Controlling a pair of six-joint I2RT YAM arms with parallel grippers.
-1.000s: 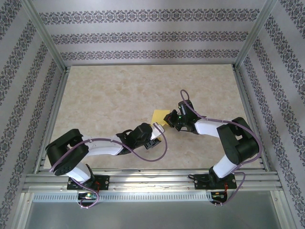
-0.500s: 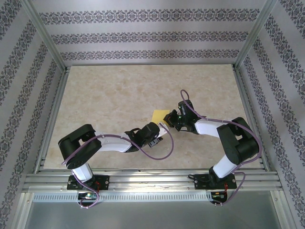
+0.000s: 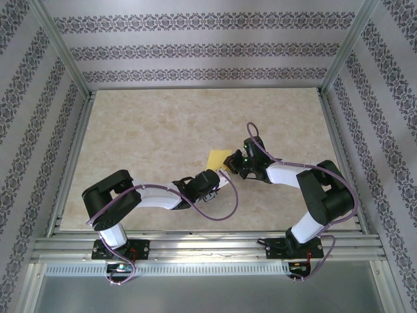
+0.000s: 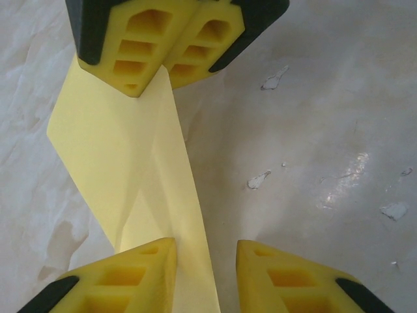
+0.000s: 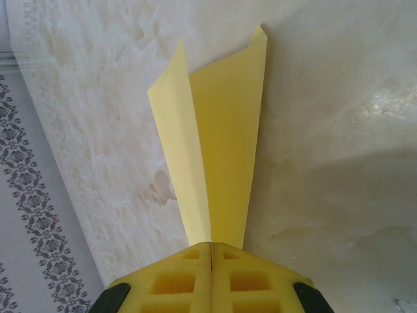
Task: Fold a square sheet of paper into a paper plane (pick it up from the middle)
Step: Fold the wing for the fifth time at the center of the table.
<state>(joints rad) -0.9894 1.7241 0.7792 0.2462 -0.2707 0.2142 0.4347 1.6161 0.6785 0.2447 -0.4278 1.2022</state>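
The square sheet of paper, yellow and folded into a narrow creased paper plane (image 3: 217, 158), sits mid-table. My right gripper (image 3: 234, 164) is shut on one end of it; in the right wrist view the two flaps of the plane (image 5: 221, 143) fan out from the closed right gripper (image 5: 212, 246). My left gripper (image 3: 223, 173) is at the other end. In the left wrist view the left gripper (image 4: 206, 244) is open with a strip of the plane (image 4: 111, 150) running between its fingers, against the left one. The right gripper (image 4: 158, 75) pinches the far end.
The marbled tabletop (image 3: 156, 130) has small white chips (image 4: 273, 78) beside the paper. Aluminium rails (image 3: 208, 244) run along the near edge and posts stand at the corners, with patterned walls on three sides. Purple cables (image 3: 218, 212) loop off both arms.
My left arm has reached further right toward the paper, and its jaws have narrowed around the paper's near end. The right arm and the paper have stayed still.
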